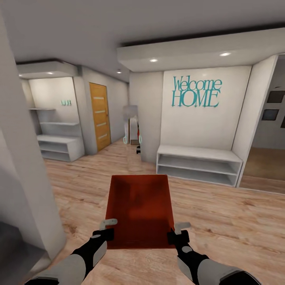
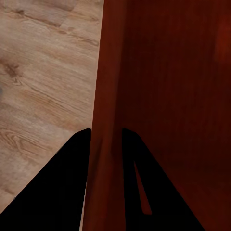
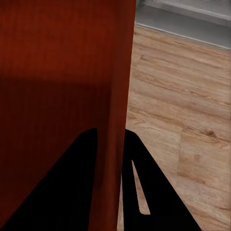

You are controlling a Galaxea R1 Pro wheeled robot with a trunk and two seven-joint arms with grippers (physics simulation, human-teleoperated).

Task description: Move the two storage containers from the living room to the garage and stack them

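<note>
Pointing away from robot, container lengthwise.

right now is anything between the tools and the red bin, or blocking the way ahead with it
Nothing separates them: the left tool and right tool each straddle a side wall of the storage container. Ahead, the wood floor looks open, but the white shelf unit and the wall corner stand beyond; the garage isn't visible.

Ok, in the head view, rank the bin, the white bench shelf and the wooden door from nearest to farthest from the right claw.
1. Bin: held in the right claw, on its right wall.
2. White bench shelf: ahead, under the Welcome Home wall.
3. Wooden door: far left, down the hall.
</note>
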